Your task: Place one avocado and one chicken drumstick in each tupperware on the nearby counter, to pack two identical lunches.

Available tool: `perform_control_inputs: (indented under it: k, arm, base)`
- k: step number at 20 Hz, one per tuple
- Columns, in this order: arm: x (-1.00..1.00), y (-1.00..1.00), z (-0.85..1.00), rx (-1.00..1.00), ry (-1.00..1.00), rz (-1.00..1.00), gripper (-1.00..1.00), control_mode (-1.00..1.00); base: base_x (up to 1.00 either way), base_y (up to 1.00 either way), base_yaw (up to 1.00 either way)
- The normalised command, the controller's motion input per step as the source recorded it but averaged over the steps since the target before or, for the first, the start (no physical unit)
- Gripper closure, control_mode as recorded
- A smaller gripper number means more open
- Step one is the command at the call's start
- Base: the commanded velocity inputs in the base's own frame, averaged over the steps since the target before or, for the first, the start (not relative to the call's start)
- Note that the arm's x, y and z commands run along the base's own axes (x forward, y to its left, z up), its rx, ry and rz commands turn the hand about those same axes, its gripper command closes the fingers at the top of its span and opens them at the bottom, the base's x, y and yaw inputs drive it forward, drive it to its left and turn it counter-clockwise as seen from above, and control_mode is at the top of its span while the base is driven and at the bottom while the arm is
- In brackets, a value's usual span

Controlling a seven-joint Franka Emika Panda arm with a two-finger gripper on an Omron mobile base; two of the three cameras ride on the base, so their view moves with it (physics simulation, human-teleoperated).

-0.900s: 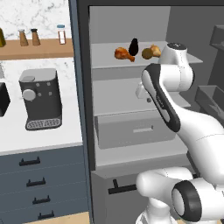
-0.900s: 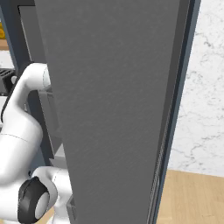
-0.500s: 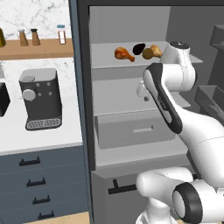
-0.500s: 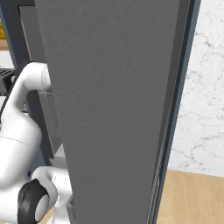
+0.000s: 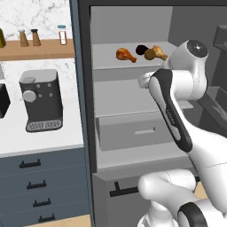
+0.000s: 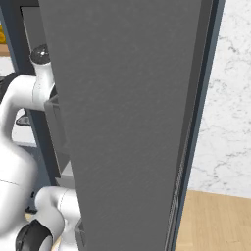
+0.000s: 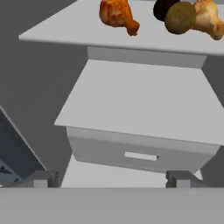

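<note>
The step in hand looks like the first pick from the open fridge; the end effector (image 7: 112,178) stands wide open and holds nothing, its two small grey tips spread far apart at the bottom of the hand view, level with the pale grey drawer (image 7: 140,153) and well below the food. To do it well, the hand should rise to the upper grey shelf (image 5: 111,62), choose one item, and close squarely across its thick part without nudging its neighbours; the orange-brown chicken drumstick on the left (image 5: 126,55) lies apart and seems the easier take, while the dark avocado (image 5: 142,49), the brownish-green avocado (image 5: 150,54) and the paler drumstick (image 5: 158,52) crowd together. The left base view adds the long white surface (image 5: 17,137) with a grey coffee machine (image 5: 41,100); the right base view gives mostly the grey fridge door (image 6: 127,117); no tupperware is visible.
</note>
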Motion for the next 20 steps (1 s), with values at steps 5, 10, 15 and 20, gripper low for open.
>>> perform_control_inputs:
  k: [5, 10, 15, 20]
  arm:
    - [0.07, 0.07, 0.37, 0.00, -0.21, 0.02, -1.00, -1.00]
    - [0.35, 0.03, 0.50, 0.00, -0.03, 0.02, -1.00, -1.00]
    - [0.69, -0.02, 0.23, 0.01, 0.07, 0.00, -1.00, -1.00]
    - [0.39, -0.08, 0.01, 0.00, 0.03, 0.02, -1.00, -1.00]
  base:
    - [0.00, 0.00, 0.00]
    - [0.00, 0.00, 0.00]
    - [0.00, 0.00, 0.00]
    - [0.00, 0.00, 0.00]
